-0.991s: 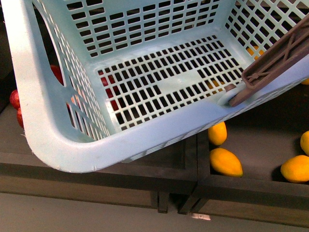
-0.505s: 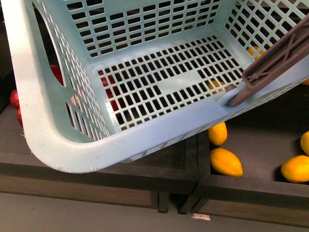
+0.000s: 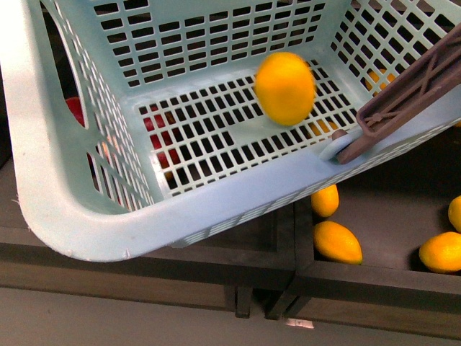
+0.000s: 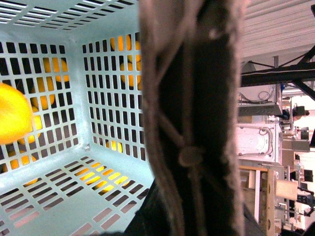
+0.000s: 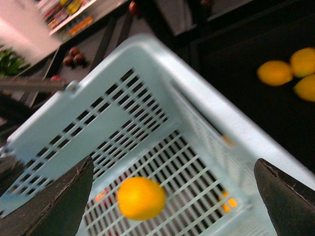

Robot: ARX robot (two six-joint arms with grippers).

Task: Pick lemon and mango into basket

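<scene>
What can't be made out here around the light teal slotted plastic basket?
The yellow-orange fruit in the light teal slotted basket: motion-blurred in the front and right wrist views, cut by the picture edge in the left wrist view; lemon or mango unclear.
The left gripper: left wrist view, hidden behind the ribbed brown-grey handle.
The red fruit: front view, only glimpsed through the basket's openings.

The basket [image 3: 86, 216] is smooth matt plastic, its handle [image 3: 403, 101] ribbed.
</scene>
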